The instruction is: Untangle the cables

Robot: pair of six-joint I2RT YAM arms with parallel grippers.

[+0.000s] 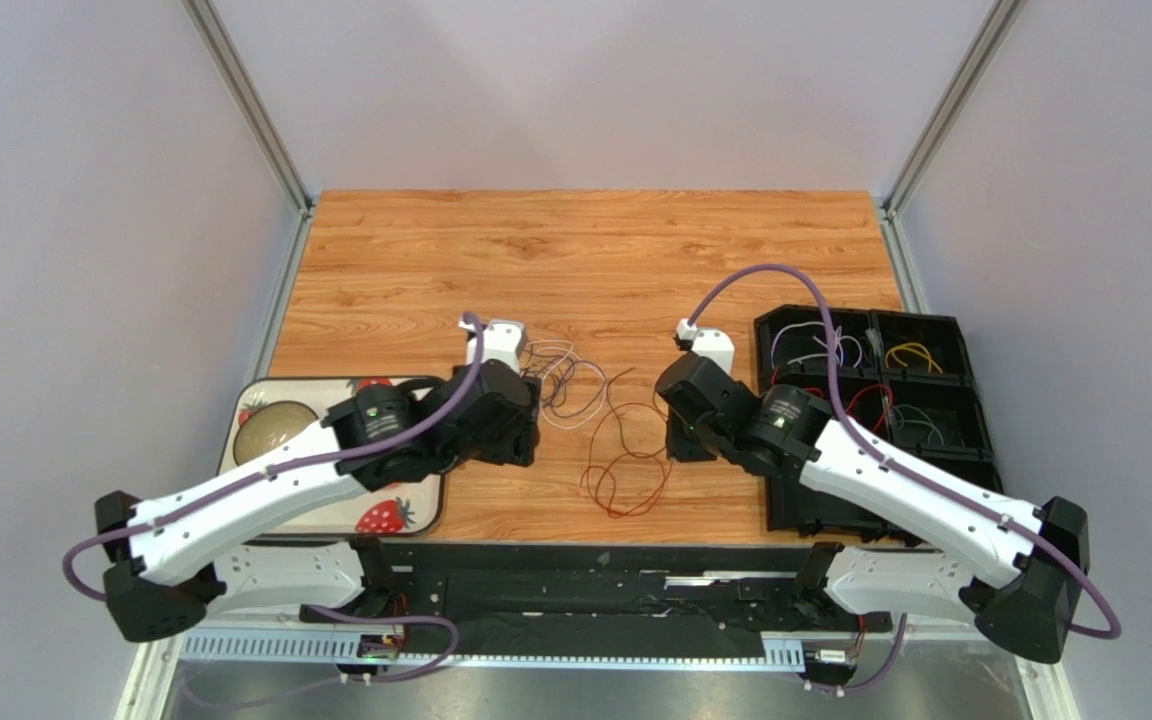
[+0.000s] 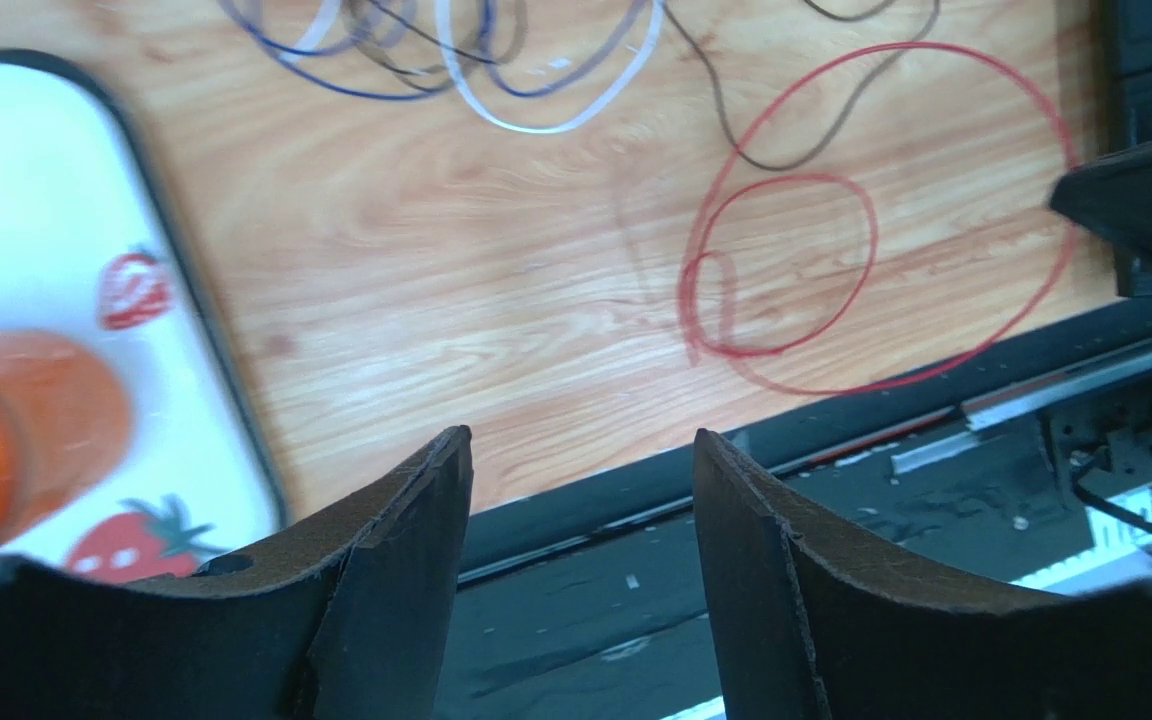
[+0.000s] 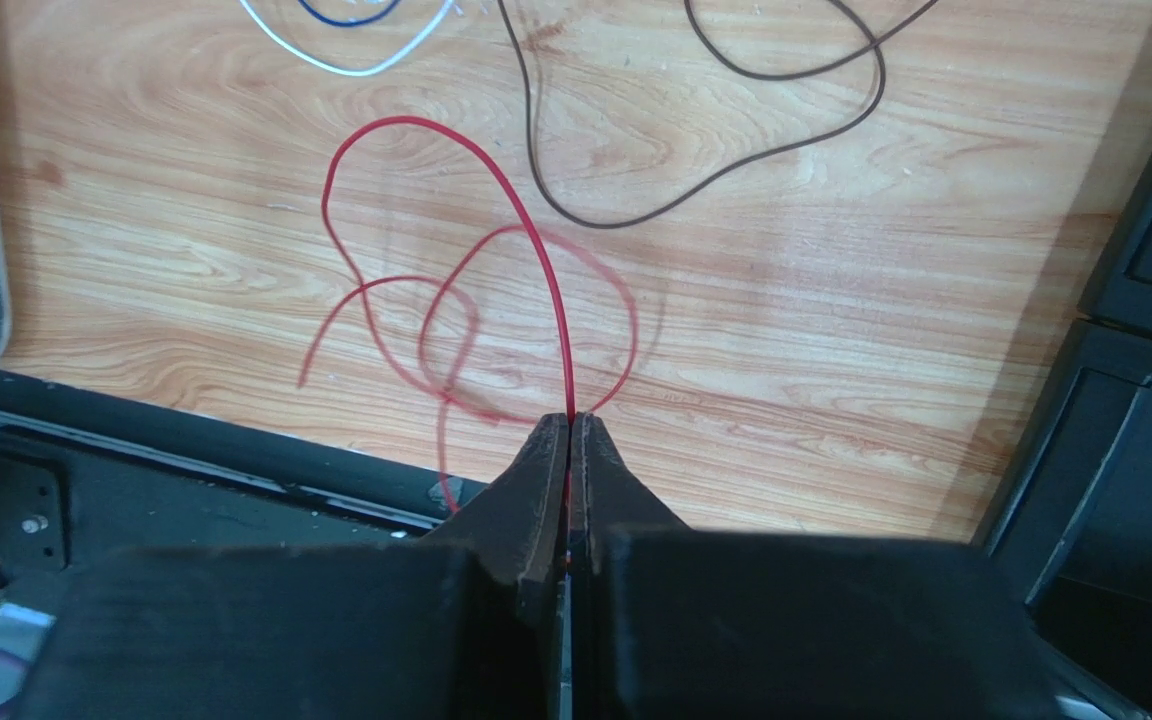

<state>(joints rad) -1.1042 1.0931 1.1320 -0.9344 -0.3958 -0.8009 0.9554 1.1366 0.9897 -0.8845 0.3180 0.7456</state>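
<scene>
Top view: both wrists cover their own fingertips, so the grip reads only from the wrist views. Right gripper [image 3: 569, 428] is clenched on the red cable [image 3: 402, 120], which runs straight into the closed tips. The rest of it lies in loose overlapping loops on the desk [image 1: 582, 255] near the front edge. One loop dips past the black front rail, and its end there is hard to trace.

Left gripper [image 2: 582, 450] is released, jaws apart with nothing between them, over the front edge beside the tray [image 2: 41, 180].

Dark cable [image 3: 612, 225] loops just behind the red one. Whether they cross or only lie close, cannot tell. White cable [image 2: 537, 128] and blue cable [image 2: 342, 87] sit bunched mid-desk between the two wrists, cut off at the top of both wrist views. How they interlace is too fine to tell.

The tray has a strawberry print and a round dish [image 1: 274, 428] on it, and a cup that shows as a blurred orange shape in the left wrist view.

A black compartment bin [image 1: 928, 318] on the right holds more thin cables. Its near compartments are covered by the right arm.
</scene>
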